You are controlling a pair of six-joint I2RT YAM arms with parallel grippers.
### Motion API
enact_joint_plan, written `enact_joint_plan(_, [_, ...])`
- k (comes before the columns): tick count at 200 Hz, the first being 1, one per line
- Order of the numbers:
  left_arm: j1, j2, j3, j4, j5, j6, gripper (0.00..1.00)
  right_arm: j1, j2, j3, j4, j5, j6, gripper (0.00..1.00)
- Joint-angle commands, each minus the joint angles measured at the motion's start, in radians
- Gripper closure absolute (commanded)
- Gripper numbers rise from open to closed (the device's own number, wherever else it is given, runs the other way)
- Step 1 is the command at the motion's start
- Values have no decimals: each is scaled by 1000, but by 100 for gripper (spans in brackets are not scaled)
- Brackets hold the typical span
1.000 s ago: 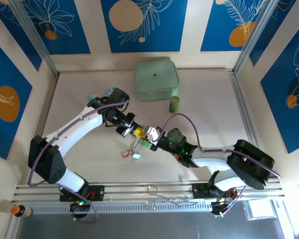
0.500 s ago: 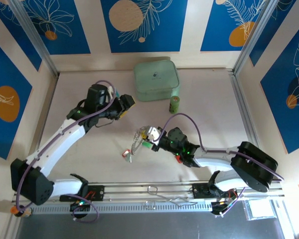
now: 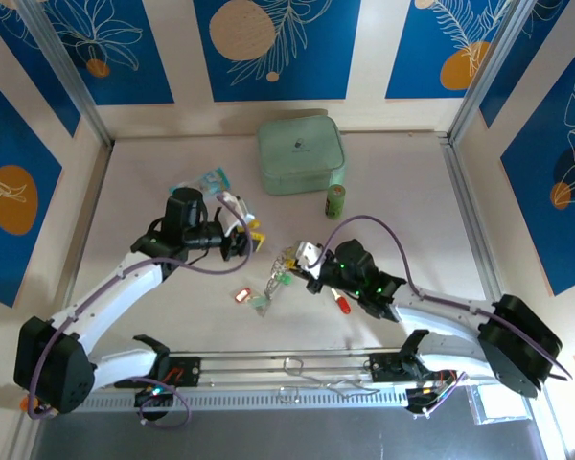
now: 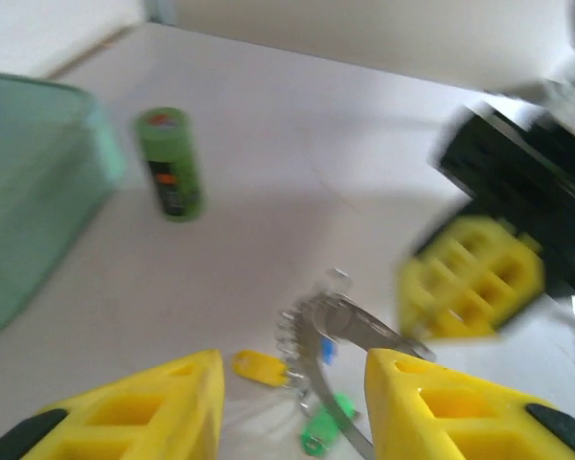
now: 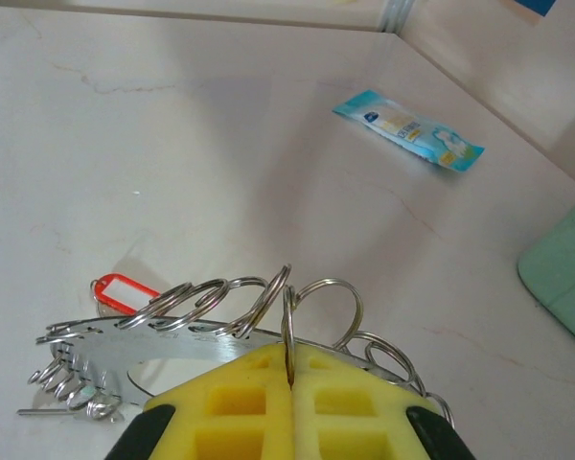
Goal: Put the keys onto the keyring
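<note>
My right gripper (image 5: 287, 376) is shut on the keyring (image 5: 201, 340), a silvery band carrying several small split rings; it pinches one of those rings edge-on. A red key (image 5: 125, 287) lies behind the ring. In the top view the right gripper (image 3: 305, 259) holds the keyring (image 3: 284, 259) well above the table, with red (image 3: 240, 295) and green (image 3: 286, 279) keys below it. My left gripper (image 4: 292, 412) is open and faces the keyring (image 4: 340, 326) from a short distance. A yellow key (image 4: 259, 366), a blue one (image 4: 328, 351) and a green one (image 4: 321, 433) sit by the ring.
A mint-green square case (image 3: 301, 153) stands at the back, with a green bottle (image 3: 336, 200) upright beside it. A small blue sachet (image 3: 211, 179) lies behind the left arm. Walls close in the table on three sides.
The left gripper opened, drew back a little from the ring, then came forward again. The right gripper shifted slightly right with the keyring.
</note>
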Motion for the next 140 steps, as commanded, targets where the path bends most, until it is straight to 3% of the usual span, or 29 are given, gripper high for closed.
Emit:
enact_joint_plan(1, [-19,24,-7,-154,248,326,54,-26,-44,32,-55,-70,-36,100])
enact_joint_plan(36, [-46,114,53,-280,258,446,38,-41,-57,55,-113,-118,-84,100])
enact_joint_plan(96, [-108,226,123,-350,241,499,35,-43,-52,77,-126,-117,-92,100])
enact_joint_plan(140, [-138,259,133,-337,199,451,35,-41,-49,78,-121,-120,-86,100])
